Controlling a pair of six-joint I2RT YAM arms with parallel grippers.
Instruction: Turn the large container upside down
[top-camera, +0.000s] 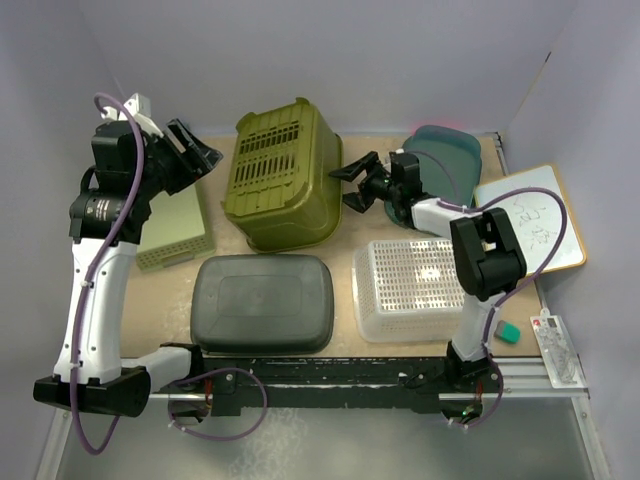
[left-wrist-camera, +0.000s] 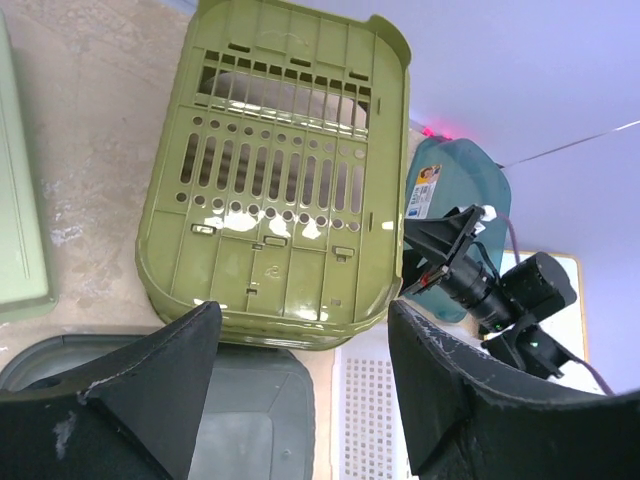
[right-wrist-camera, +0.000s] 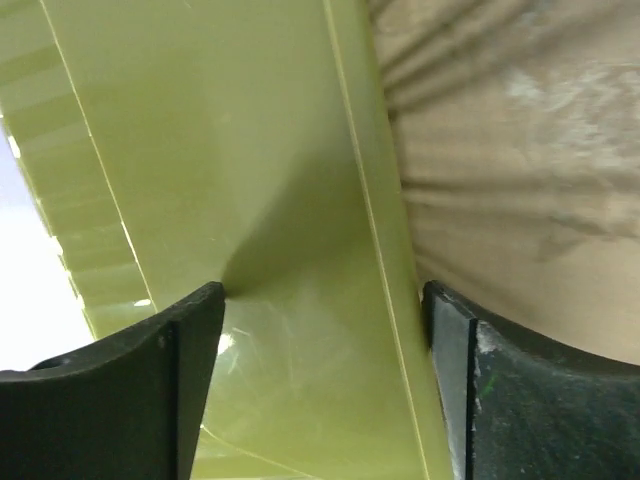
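Beside the olive container (top-camera: 283, 180), the right arm (top-camera: 440, 212) reaches, fingers (right-wrist-camera: 110, 390) apart.

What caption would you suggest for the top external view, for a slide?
Open left gripper and open right gripper flank the olive container, its slotted base toward the camera.

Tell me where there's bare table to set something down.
Barest table is front-left, between the pale green bin, the dark grey tub and the left arm. A narrow strip separates the olive basket from the white basket. Crowded at right: teal tub, whiteboard, right gripper.
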